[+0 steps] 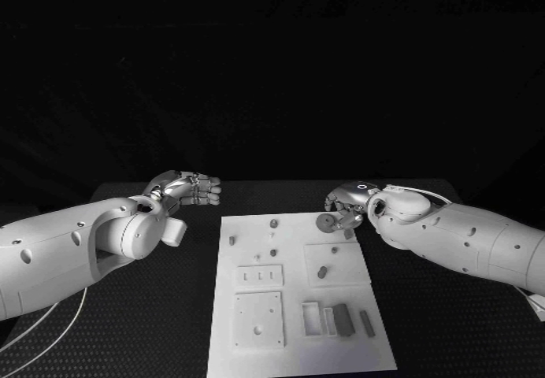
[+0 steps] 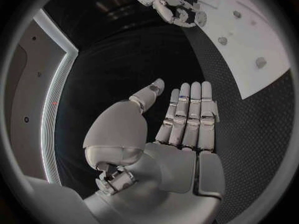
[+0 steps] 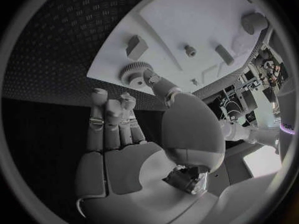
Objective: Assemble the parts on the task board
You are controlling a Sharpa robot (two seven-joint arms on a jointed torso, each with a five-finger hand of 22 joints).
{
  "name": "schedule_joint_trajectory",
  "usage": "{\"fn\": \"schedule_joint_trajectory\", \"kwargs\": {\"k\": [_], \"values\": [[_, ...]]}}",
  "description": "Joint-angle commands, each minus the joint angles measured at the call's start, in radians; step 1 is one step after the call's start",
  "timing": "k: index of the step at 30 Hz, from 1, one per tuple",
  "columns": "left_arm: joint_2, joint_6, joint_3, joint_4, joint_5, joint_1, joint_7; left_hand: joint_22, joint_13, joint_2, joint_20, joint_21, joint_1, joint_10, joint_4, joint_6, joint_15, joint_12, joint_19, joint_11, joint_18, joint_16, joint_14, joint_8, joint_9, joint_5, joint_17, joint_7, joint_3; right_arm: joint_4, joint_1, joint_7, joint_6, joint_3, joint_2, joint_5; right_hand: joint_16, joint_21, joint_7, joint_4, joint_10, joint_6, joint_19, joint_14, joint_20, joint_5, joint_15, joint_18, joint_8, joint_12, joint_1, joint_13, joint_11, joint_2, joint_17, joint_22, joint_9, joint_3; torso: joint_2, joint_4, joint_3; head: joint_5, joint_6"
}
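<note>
Head view: the task board (image 1: 298, 346) is lying in the lower middle of the frame, with grey parts standing and lying on it. A gear (image 1: 325, 222) is sitting at the board's upper right corner, right at the fingertips of the right hand (image 1: 350, 206), which is coming in from the right of the frame. Whether the fingers are pinching the gear or only touching it, I cannot tell from here. The left hand (image 1: 187, 189) is hanging at the left of the frame, off the board's upper left corner and apart from every part, and is holding nothing. The right hand is clearly the nearer one to the gear.

Left wrist view: the left hand (image 2: 181, 119) is showing flat in the middle of the frame, fingers straight and side by side, thumb held apart, nothing in it. The right hand (image 2: 177, 7) is appearing at the top of the frame, its fingers meeting the gear (image 2: 201, 19) at the board's corner.

Right wrist view: the gear (image 3: 132, 73) is lying flat on the board's edge in the upper left of the frame, ahead of the right hand (image 3: 134, 134). The thumb tip is resting beside its rim, while the other fingers are staying loosely apart and short of it, so I judge the gear is not gripped.
</note>
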Motion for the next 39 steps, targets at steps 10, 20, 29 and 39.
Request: {"fn": "schedule_joint_trajectory", "kwargs": {"k": [10, 20, 29, 39], "values": [[-0.001, 0.017, 0.001, 0.001, -0.007, 0.001, 0.007, 0.002, 0.001, -0.007, 0.005, -0.005, -0.005, 0.003, -0.002, 0.003, 0.005, -0.006, -0.001, 0.001, 0.016, -0.006, 0.004, -0.007, -0.002, 0.003, 0.002, 0.006, -0.004, -0.028, -0.011, 0.039, 0.042, 0.000, 0.015, 0.024, 0.027, 0.024, 0.007, 0.009, -0.012, 0.034, 0.001, -0.011, -0.010, 0.001, -0.002, 0.000, 0.013, 0.033, -0.010, 0.005, -0.002, 0.022, 0.002, 0.023, 0.010, 0.012, 0.000, -0.0009, -0.0023, 0.001, -0.011], [-0.002, 0.019, 0.001, 0.002, -0.010, 0.001, 0.006, 0.002, 0.002, -0.007, 0.005, -0.005, -0.005, 0.003, -0.001, 0.003, 0.005, -0.007, -0.001, 0.001, 0.016, -0.007, 0.004, -0.007, -0.002, 0.003, 0.003, 0.006, -0.004, -0.050, -0.022, 0.048, 0.054, 0.000, 0.027, 0.029, 0.042, 0.039, 0.007, -0.008, -0.021, 0.084, -0.010, -0.019, -0.012, 0.001, -0.002, 0.000, 0.032, 0.050, 0.000, -0.004, -0.002, 0.091, -0.004, 0.022, 0.017, 0.017, -0.001, 0.0008, -0.0012, 0.001, -0.018], [0.004, 0.019, 0.001, -0.003, -0.010, 0.001, 0.005, 0.002, 0.002, -0.007, 0.005, -0.006, -0.007, 0.003, 0.000, 0.003, 0.005, -0.008, -0.001, 0.002, 0.016, -0.008, 0.004, -0.008, -0.002, 0.003, 0.004, 0.006, -0.005, -0.062, -0.028, 0.045, 0.056, 0.000, 0.038, 0.035, 0.047, 0.044, 0.011, -0.013, -0.026, 0.078, -0.015, -0.024, -0.010, 0.001, 0.001, 0.000, 0.021, 0.056, -0.014, -0.013, 0.002, 0.120, -0.010, 0.021, 0.010, 0.014, 0.002, -0.0016, -0.0014, 0.002, -0.024], [0.002, 0.019, 0.001, -0.002, -0.010, 0.001, 0.004, 0.002, 0.002, -0.007, 0.005, -0.006, -0.007, 0.003, 0.000, 0.003, 0.005, -0.009, -0.002, 0.002, 0.016, -0.009, 0.004, -0.008, -0.002, 0.003, 0.005, 0.006, -0.005, -0.058, -0.031, 0.035, 0.055, -0.001, 0.045, 0.028, 0.054, 0.048, 0.017, 0.005, -0.030, 0.080, -0.016, -0.027, -0.009, 0.001, 0.007, 0.000, 0.014, 0.063, -0.047, -0.023, 0.008, 0.075, -0.017, 0.019, 0.005, 0.008, -0.002, 0.0006, -0.0023, 0.000, -0.031]]}}
